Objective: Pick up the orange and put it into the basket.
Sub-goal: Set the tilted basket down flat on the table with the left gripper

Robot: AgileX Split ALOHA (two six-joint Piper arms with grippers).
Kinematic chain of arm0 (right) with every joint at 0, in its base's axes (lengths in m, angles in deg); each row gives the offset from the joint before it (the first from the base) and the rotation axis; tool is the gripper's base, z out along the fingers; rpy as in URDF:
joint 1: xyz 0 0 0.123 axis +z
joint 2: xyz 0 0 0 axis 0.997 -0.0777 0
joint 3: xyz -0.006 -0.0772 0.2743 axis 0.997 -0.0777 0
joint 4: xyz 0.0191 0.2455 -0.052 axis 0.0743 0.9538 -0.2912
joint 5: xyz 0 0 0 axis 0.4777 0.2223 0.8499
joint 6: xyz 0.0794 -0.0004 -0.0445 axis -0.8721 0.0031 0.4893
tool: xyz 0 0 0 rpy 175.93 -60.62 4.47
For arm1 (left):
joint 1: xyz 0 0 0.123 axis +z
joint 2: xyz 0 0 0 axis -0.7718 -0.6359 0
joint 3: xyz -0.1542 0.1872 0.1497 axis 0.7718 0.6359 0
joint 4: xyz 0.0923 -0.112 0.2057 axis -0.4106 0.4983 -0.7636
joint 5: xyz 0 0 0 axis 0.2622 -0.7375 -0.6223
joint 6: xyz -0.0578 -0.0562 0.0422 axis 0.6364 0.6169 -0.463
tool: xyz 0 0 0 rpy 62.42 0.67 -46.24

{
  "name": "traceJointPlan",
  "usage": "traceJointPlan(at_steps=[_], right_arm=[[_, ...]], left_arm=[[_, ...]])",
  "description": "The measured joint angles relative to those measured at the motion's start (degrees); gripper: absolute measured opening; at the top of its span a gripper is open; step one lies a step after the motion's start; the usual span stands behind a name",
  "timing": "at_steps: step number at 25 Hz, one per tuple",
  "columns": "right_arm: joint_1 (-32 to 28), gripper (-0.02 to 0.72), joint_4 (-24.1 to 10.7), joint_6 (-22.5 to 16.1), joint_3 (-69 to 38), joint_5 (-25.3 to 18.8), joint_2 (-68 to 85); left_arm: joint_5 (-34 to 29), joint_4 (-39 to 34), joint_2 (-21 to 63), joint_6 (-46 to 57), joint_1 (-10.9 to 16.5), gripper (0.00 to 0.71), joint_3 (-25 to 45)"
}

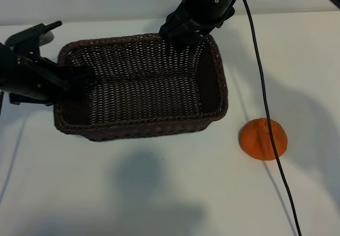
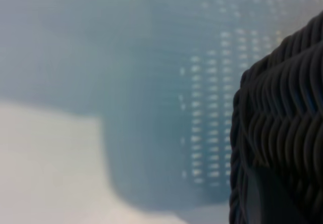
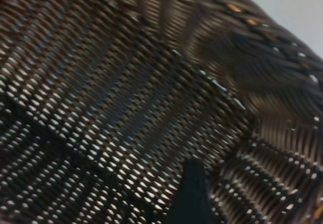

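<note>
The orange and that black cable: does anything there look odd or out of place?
Yes. The cable drapes straight across the orange, which sits on the table right of the basket. Neither gripper is near the fruit: the left one and the right arm's black body are both at the basket.

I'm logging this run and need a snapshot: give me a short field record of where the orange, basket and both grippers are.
orange: on the table, outside the basket, to its right in the exterior view
basket: nothing visible inside
left gripper: at the basket's left wall; grip unclear
right gripper: over the basket's far rim, holding nothing
cable: crosses in front of the orange
</note>
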Motion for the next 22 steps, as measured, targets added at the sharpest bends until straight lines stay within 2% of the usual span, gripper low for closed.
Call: traceJointPlan(at_steps=[6, 15, 22], right_arm=[[0.0, 0.595, -0.1, 0.0, 0.0, 0.0, 0.0], [0.0, 0.595, -0.1, 0.0, 0.0, 0.0, 0.0], [0.0, 0.595, -0.2, 0.0, 0.0, 0.0, 0.0]], left_arm=[[1.2, 5.7, -3.9, -6.3, 0.0, 0.151, 0.0], [4.9, 5.9, -6.4, -7.9, 0.0, 0.151, 0.0], [5.3, 6.1, -8.2, -9.0, 0.0, 0.151, -0.3]])
